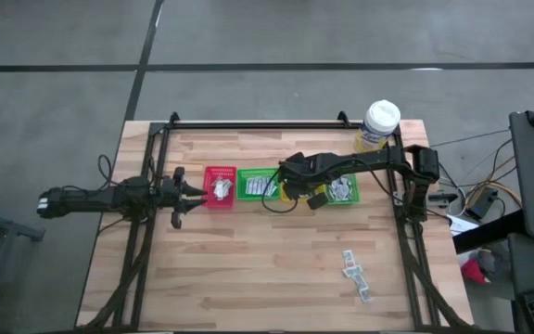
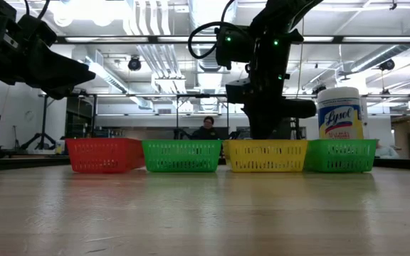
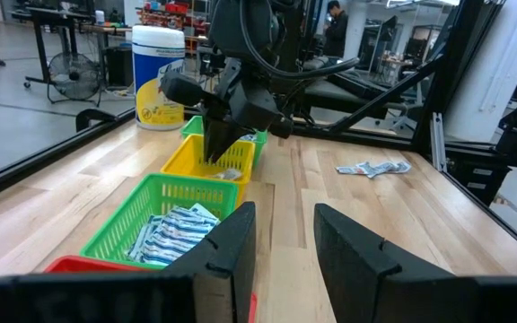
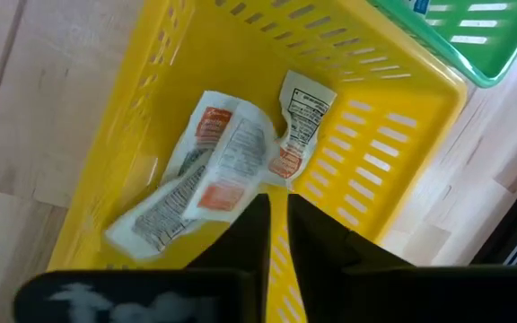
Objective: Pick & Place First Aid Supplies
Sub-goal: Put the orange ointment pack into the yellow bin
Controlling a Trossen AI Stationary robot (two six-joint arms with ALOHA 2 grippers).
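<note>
Nearest the front edge of the wooden table (image 1: 248, 278), toward the right side, a few loose first aid sachets (image 1: 355, 275) lie in a short scattered line, well apart from both arms. Farther back, a row of small bins crosses the middle of the table: a red bin (image 1: 220, 186), a green bin (image 1: 258, 185) holding white-blue sachets (image 3: 170, 232), a yellow bin (image 4: 142, 135), and a second green bin (image 1: 342, 190) holding pale packets. The right gripper (image 4: 276, 211) reaches down into the yellow bin; its two dark fingers (image 4: 251, 231) stand only a narrow slit apart and appear to clasp nothing, their tips just above the white-red sachets (image 4: 218, 170) that lie crumpled together on the bin's floor (whether a fingertip touches the edge of one I cannot tell). The left gripper (image 3: 281, 235) hangs beside the red bin at the left end of the row, pointing along the row toward the right arm, its fingers (image 3: 232, 247) spread with a clear gap and empty. Behind the bins, near the table's far right corner, stands a yellow wipes tub (image 1: 378, 125) with a white lid. Beyond the table, in the low view, a person (image 2: 206, 129) sits in the room behind.
</note>
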